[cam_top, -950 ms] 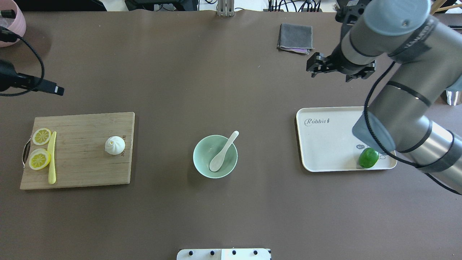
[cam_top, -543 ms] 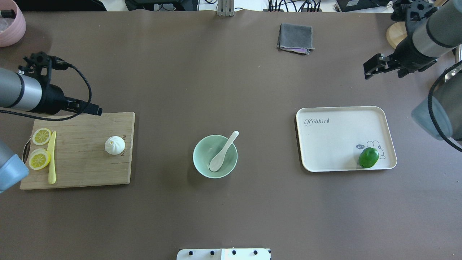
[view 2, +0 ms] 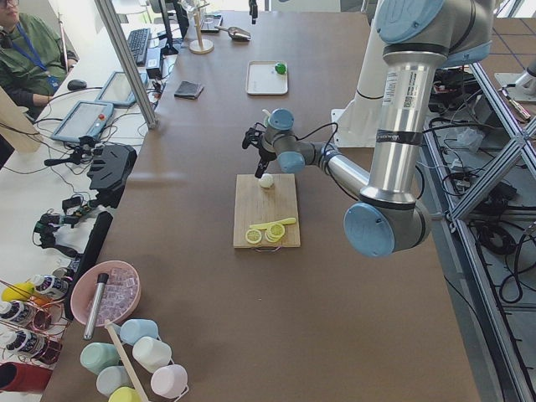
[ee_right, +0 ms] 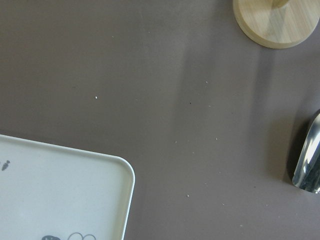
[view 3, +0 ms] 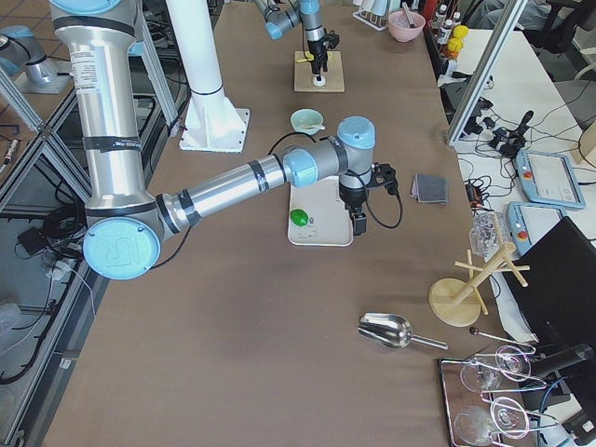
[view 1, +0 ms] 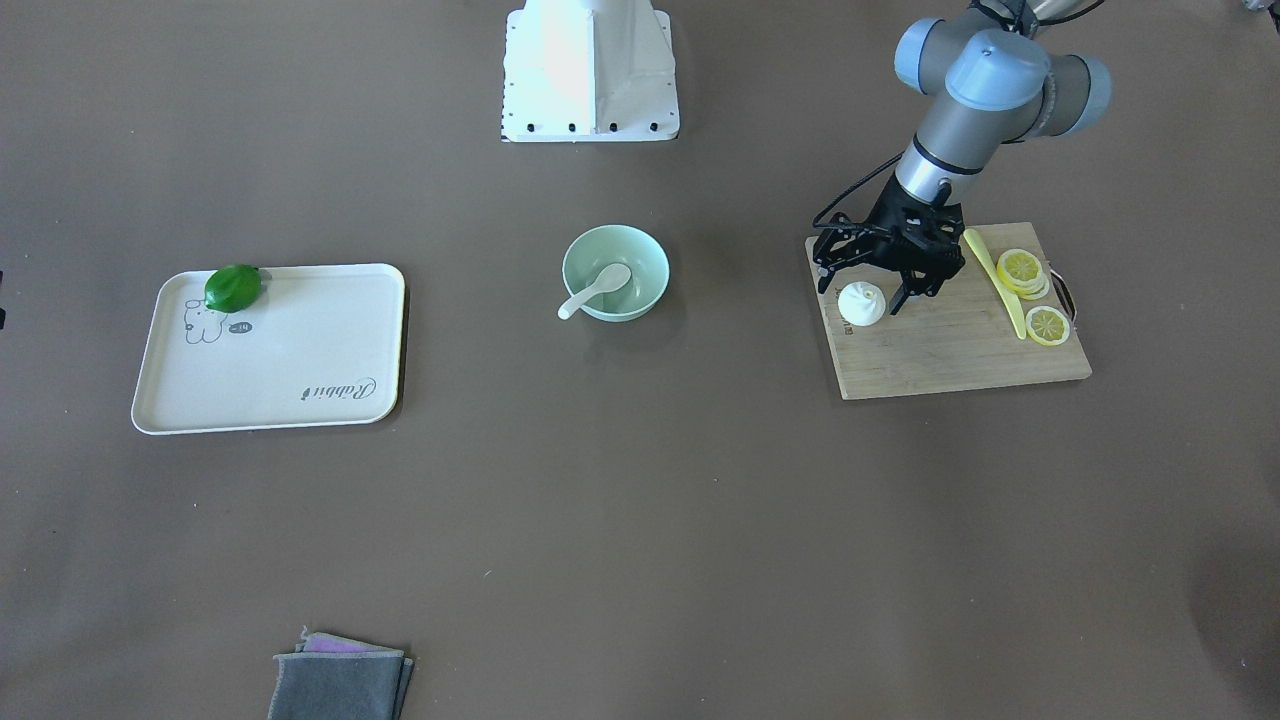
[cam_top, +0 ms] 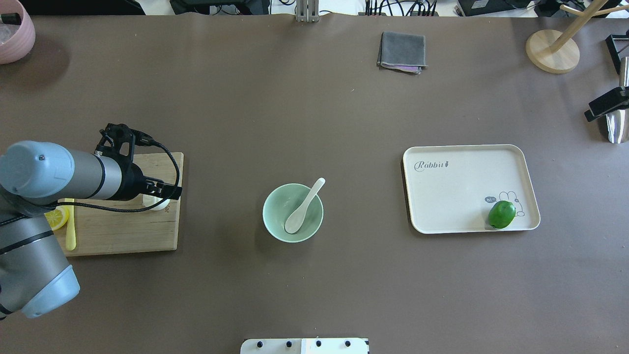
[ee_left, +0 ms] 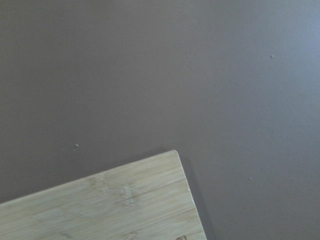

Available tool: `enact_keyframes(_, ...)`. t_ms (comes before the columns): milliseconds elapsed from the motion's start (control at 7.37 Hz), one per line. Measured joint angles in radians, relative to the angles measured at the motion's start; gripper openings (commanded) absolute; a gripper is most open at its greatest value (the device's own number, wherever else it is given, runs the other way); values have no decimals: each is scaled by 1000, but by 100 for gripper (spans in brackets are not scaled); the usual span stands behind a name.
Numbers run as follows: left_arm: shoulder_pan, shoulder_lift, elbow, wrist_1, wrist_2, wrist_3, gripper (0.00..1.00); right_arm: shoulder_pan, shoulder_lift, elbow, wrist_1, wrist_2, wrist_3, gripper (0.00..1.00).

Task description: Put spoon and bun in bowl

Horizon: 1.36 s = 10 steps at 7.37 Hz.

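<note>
The cream-white spoon (cam_top: 304, 206) lies in the mint-green bowl (cam_top: 268, 216) at the table's middle, scoop inside and handle over the rim; both show in the front view, the spoon (view 1: 595, 290) inside the bowl (view 1: 650, 262). The white bun (view 1: 862, 303) sits on the wooden cutting board (view 1: 950, 350). My left gripper (view 1: 860, 290) is open, low over the bun with a finger on each side; in the overhead view it (cam_top: 159, 194) hides most of the bun (cam_top: 158, 204). My right gripper (cam_top: 607, 105) is at the far right edge; it is open.
Lemon slices (view 1: 1022, 268) and a yellow knife (view 1: 995, 280) lie on the board's far side. A white tray (cam_top: 457, 196) holds a green lime (cam_top: 501, 214). A grey cloth (cam_top: 402, 51), a wooden stand (cam_top: 553, 49), a metal scoop (cam_top: 616, 125) and a pink bowl (cam_top: 14, 29) sit around the edges.
My left arm has swung in over the cutting board and down to the bun. My right arm has drawn back to the table's right edge. Spoon and bowl have not moved.
</note>
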Motion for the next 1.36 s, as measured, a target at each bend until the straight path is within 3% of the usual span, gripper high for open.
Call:
enact_keyframes(679,31,37,15,-2,70,67,96,16,-21,4,0,10,-11,100)
enact_keyframes(814,37,35,18,-3,72,69,81,16,-23,4,0,10,-11,100)
enact_keyframes(1086,43,32,25,-4,73,69,38,15,-23,4,0,13,-10,100)
enact_keyframes(1221,43,30,27,-5,73,69,23,15,-23,4,0,15,-9,100)
enact_keyframes(1357,43,24,26,-6,73,69,19,15,-23,5,0,16,-9,100)
